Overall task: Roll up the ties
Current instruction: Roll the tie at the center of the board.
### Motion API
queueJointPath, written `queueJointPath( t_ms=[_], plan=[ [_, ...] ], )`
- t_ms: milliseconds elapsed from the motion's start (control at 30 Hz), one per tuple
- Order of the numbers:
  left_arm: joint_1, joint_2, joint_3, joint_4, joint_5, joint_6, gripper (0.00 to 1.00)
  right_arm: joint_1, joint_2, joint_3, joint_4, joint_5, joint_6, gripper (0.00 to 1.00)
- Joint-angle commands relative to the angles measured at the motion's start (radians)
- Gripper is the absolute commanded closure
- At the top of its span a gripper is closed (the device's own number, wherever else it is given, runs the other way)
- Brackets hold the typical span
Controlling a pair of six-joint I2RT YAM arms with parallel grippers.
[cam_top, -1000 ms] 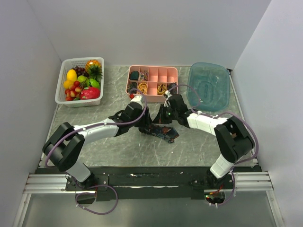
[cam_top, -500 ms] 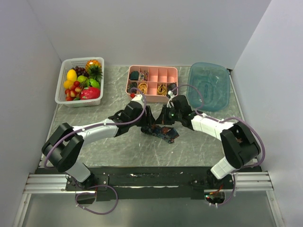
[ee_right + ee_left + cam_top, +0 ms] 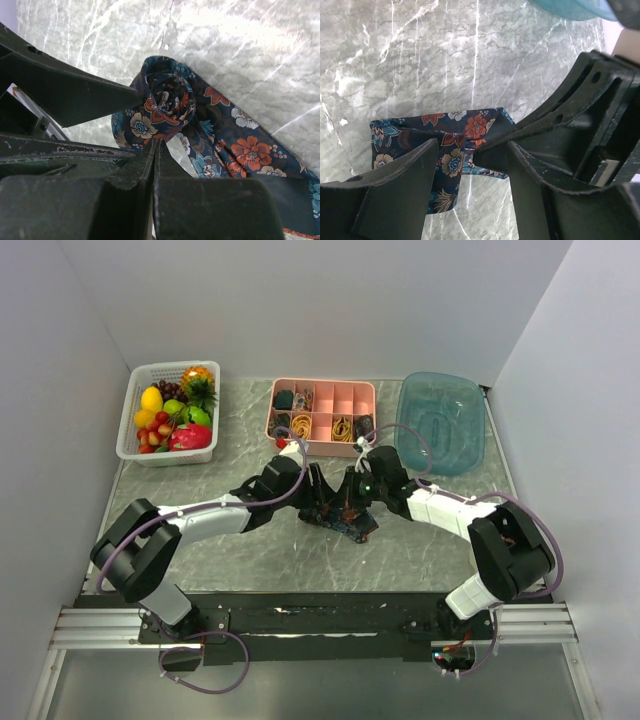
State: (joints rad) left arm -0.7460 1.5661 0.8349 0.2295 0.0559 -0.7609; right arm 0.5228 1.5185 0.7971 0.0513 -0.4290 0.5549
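Navy floral tie [image 3: 345, 523], table [image 3: 280, 562] ctr: rolled core beside shut, empty right gripper [image 3: 156, 142]; left gripper [image 3: 470, 150] held open astride flat tail.

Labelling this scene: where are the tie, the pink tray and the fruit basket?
tie [image 3: 165, 102], right wrist view, rolled end.
tray [image 3: 325, 383], top external view, far rim.
basket [image 3: 150, 457], top external view, near wall.

No readable text or labels anywhere

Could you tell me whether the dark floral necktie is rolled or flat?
Partly rolled: dark floral necktie coils at one end, rest lies flat.
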Motion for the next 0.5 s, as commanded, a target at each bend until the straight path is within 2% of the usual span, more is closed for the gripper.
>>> queueJointPath(
  t_ms=[0,300,467],
  plan=[
    [-0.003,-0.027,-0.010,0.053,-0.008,-0.028,0.36,-0.006,-0.053,-0.015,0.070,-0.043,0.003,1.00],
    [0.031,-0.092,0.035,-0.027,-0.045,0.021,0.31,-0.003,-0.115,-0.018,0.087,-0.051,0.011,1.00],
    [0.069,-0.115,0.026,-0.061,-0.047,0.025,0.29,0.006,-0.081,0.017,0.094,-0.066,0.016,1.00]
  ],
)
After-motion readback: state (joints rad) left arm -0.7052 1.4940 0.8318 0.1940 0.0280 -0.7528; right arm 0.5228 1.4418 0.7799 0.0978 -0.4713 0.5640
